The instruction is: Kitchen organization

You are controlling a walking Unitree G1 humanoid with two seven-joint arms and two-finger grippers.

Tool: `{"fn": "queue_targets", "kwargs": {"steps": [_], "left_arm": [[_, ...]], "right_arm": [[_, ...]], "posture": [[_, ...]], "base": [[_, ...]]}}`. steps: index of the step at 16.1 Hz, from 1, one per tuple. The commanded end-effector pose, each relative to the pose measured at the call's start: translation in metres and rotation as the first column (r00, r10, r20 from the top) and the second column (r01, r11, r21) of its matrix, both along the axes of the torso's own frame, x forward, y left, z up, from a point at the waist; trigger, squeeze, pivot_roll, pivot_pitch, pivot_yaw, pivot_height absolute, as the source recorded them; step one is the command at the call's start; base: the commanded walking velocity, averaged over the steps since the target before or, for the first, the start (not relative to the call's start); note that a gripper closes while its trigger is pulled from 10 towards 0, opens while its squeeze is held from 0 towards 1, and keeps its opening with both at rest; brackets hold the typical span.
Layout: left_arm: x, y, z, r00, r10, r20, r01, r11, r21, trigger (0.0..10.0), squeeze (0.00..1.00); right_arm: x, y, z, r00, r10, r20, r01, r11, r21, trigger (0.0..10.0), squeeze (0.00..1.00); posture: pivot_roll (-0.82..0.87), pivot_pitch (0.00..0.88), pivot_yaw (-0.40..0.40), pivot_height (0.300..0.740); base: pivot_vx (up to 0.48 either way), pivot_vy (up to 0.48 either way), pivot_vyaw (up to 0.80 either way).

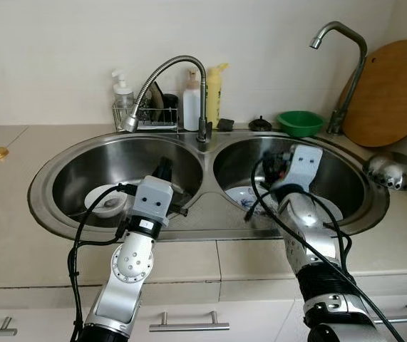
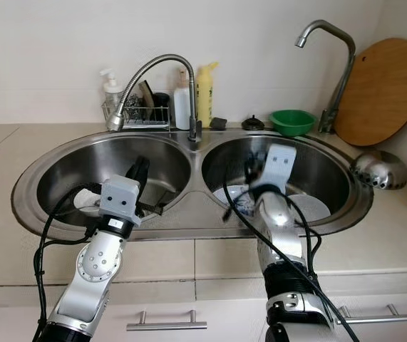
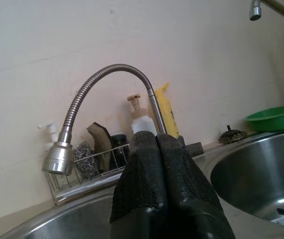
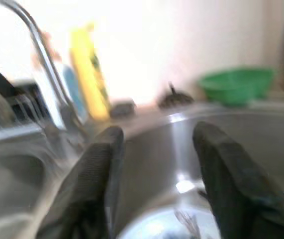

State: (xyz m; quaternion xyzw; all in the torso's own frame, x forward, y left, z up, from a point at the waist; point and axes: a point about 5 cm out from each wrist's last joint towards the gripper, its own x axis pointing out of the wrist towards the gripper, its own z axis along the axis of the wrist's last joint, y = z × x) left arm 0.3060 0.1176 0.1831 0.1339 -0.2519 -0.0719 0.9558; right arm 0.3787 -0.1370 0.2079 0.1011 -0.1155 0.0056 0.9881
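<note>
Dishes sit in both basins of the double sink (image 1: 210, 226): a white bowl (image 1: 107, 201) in the left basin, a white plate (image 2: 310, 207) in the right. My left hand (image 1: 163, 169) hovers over the left basin, fingers pressed together, empty. My right hand (image 4: 154, 164) hangs above the plate, fingers apart. I'd lower it slowly, straddle the plate's rim, then close. Worktop (image 1: 18, 235) is free for unloading.

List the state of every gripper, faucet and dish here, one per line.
left gripper: jaws shut, empty, over left basin
right gripper: jaws open, empty, over right basin
flexible faucet: off
tall faucet: off
green bowl: upright on sink ledge
cutting board: leaning on wall
</note>
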Motion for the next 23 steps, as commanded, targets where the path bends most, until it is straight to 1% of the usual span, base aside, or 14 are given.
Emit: {"fn": "queue_targets", "kwargs": {"steps": [1,2,5,9,10,11,12,15,18,23], "left_arm": [[0.000,-0.004,-0.003,1.000,-0.016,-0.009,0.016,1.000,0.019,10.0,0.00],[0.000,-0.005,-0.003,1.000,-0.018,-0.010,0.018,1.000,0.019,10.0,0.00],[-0.001,-0.004,-0.004,1.000,-0.018,-0.012,0.018,1.000,0.015,10.0,0.00],[-0.002,-0.003,-0.005,1.000,-0.022,-0.016,0.022,1.000,-0.003,10.0,0.00],[-0.003,-0.004,-0.004,1.000,-0.025,-0.012,0.025,1.000,-0.009,10.0,0.00],[-0.003,-0.004,-0.004,1.000,-0.025,-0.013,0.024,1.000,-0.013,10.0,0.00],[-0.002,-0.003,-0.004,1.000,-0.022,-0.016,0.021,1.000,-0.015,10.0,0.00],[-0.002,-0.003,-0.001,1.000,-0.026,-0.002,0.026,1.000,-0.011,10.0,0.00],[-0.001,-0.003,0.000,1.000,-0.024,-0.002,0.024,1.000,-0.008,10.0,0.00],[-0.003,-0.005,0.007,0.999,-0.028,0.034,0.028,1.000,0.002,10.0,0.00]], "right_arm": [[-0.004,0.007,0.007,0.998,0.040,0.053,-0.041,0.999,0.008,10.0,1.00],[-0.006,0.008,0.010,0.996,0.041,0.075,-0.041,0.999,0.003,10.0,1.00],[-0.010,0.001,0.015,0.993,0.017,0.117,-0.020,1.000,0.019,10.0,1.00],[-0.015,-0.001,0.014,0.992,-0.004,0.126,0.000,1.000,0.029,10.0,1.00],[-0.016,-0.001,0.014,0.991,-0.013,0.134,0.009,1.000,0.030,10.0,0.95],[-0.018,-0.001,0.014,0.990,-0.018,0.140,0.014,0.999,0.030,10.0,0.31],[-0.020,0.001,0.016,0.988,-0.024,0.154,0.022,1.000,0.012,10.0,0.00],[-0.025,0.006,0.015,0.985,-0.019,0.172,0.019,1.000,-0.001,10.0,0.00],[-0.027,0.008,0.013,0.985,-0.021,0.170,0.023,1.000,-0.007,10.0,0.00],[-0.029,0.010,0.011,0.985,-0.023,0.170,0.024,1.000,-0.004,10.0,0.00]], "posture": [[0.04,0.000,-0.006,0.740],[0.04,0.000,-0.007,0.740],[0.04,0.000,-0.008,0.740],[0.04,0.000,-0.011,0.740],[0.04,0.000,-0.011,0.740],[0.04,0.000,-0.011,0.740],[0.04,0.000,-0.011,0.740],[0.04,0.000,-0.007,0.740],[0.04,0.000,-0.008,0.740],[0.04,0.000,-0.010,0.740]], "base": [[0.000,0.000,0.00],[0.000,0.000,0.00],[0.000,0.000,0.00],[0.000,0.000,0.00],[0.000,0.000,0.00],[0.000,0.000,0.00],[0.000,0.000,0.00],[0.000,0.000,0.00],[0.000,0.000,0.00],[0.000,0.437,0.00]]}}
